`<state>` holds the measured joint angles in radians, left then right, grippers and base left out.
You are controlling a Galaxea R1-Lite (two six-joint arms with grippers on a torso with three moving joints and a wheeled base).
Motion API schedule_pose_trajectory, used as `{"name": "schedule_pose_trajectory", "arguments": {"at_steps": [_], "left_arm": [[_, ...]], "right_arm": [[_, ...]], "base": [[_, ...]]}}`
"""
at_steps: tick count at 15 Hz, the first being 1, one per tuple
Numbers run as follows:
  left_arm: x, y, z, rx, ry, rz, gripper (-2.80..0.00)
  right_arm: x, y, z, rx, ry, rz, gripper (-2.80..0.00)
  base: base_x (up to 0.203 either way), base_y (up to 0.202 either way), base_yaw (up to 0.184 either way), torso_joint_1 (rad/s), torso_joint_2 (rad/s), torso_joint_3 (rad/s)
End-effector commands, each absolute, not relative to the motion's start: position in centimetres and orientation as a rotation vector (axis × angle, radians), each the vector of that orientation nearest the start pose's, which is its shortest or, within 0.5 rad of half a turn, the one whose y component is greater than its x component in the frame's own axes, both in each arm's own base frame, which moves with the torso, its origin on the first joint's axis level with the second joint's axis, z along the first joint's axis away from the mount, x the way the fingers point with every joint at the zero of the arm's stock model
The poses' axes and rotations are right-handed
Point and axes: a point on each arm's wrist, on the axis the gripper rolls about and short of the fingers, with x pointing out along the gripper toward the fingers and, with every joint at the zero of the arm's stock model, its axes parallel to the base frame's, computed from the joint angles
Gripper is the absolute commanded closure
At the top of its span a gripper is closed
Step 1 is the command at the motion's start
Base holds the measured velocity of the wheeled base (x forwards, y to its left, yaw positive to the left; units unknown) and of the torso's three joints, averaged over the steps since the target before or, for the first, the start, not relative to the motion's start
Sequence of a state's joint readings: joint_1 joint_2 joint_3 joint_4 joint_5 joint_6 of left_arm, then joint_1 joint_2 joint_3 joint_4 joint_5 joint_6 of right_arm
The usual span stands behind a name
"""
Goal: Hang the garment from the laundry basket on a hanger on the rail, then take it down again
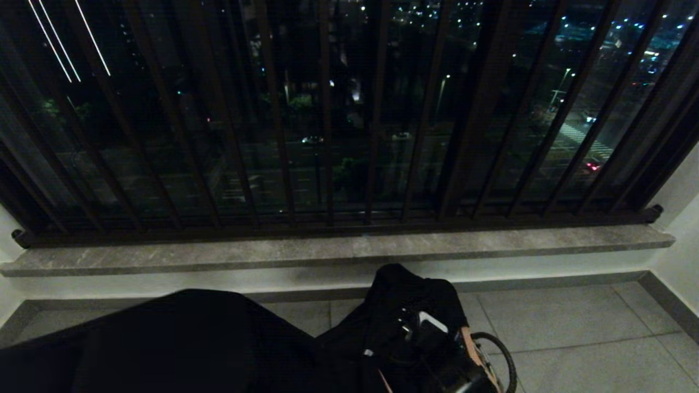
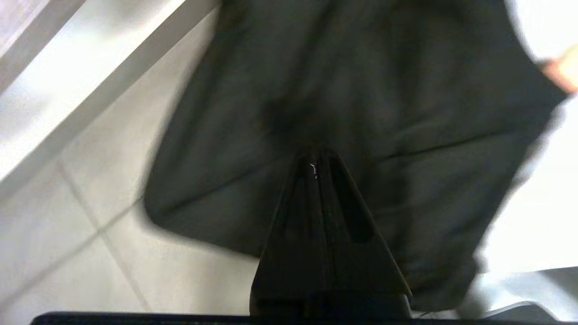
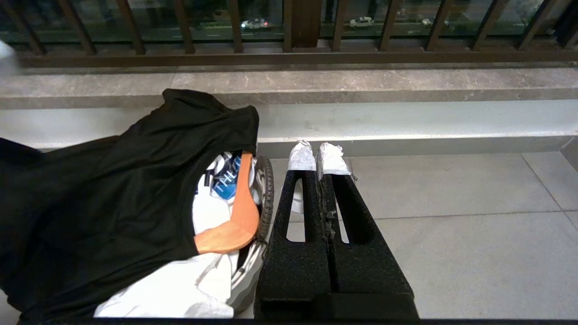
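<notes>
Black fabric fills most of what I see through the left wrist camera: the garment (image 2: 343,90) spreads out beyond my left gripper (image 2: 314,158), whose fingers (image 2: 334,216) are pressed together with their tips in view above the cloth, so I read it as holding nothing. Pale floor tiles (image 2: 67,234) show beside the cloth.

From the head camera, the same dark garment (image 1: 404,305) drapes across the lower part of the view, over the laundry basket (image 1: 505,355), of which I make out only a thin dark curved rim on the floor, near the stone ledge (image 1: 327,248) under the window bars (image 1: 377,136).

Through the right wrist camera, my right gripper (image 3: 318,158) sits just beside the basket (image 3: 267,194), fingers (image 3: 301,155) closed on nothing, their white-wrapped tips touching. An orange hanger (image 3: 235,221) and some white clothing (image 3: 198,280) lie in the basket, partly under the black garment (image 3: 113,189).
</notes>
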<state>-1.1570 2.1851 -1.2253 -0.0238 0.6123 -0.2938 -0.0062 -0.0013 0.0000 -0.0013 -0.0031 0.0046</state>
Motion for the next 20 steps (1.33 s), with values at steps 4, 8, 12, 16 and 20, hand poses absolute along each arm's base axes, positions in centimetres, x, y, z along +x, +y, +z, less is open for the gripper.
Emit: {"name": "schedule_pose_trajectory", "arguments": {"at_steps": [4,8,12,16,20], "left_arm": [[17.6,-27.8,10.5,0.372,0.673,-0.290,0.00],[16.8,-21.2,13.0,0.291,0.663,-0.196,0.00],[15.8,-15.1,14.8,0.214,0.634,-0.086,0.00],[14.1,-9.4,16.6,0.183,0.555,0.021,0.00],[13.4,-4.9,18.6,0.145,0.469,0.202,0.00]], "right_arm": [[-2.3,0.0,7.6,0.005,-0.003,-0.009,0.00],[-2.3,0.0,7.6,0.005,-0.003,-0.009,0.00],[-2.3,0.0,7.6,0.005,-0.003,-0.009,0.00],[-2.3,0.0,7.6,0.005,-0.003,-0.009,0.00],[-2.3,0.0,7.6,0.005,-0.004,-0.009,0.00]], "base": [[0.000,0.000,0.000,0.000,0.00,0.000],[0.000,0.000,0.000,0.000,0.00,0.000],[0.000,0.000,0.000,0.000,0.00,0.000],[0.000,0.000,0.000,0.000,0.00,0.000],[0.000,0.000,0.000,0.000,0.00,0.000]]}}
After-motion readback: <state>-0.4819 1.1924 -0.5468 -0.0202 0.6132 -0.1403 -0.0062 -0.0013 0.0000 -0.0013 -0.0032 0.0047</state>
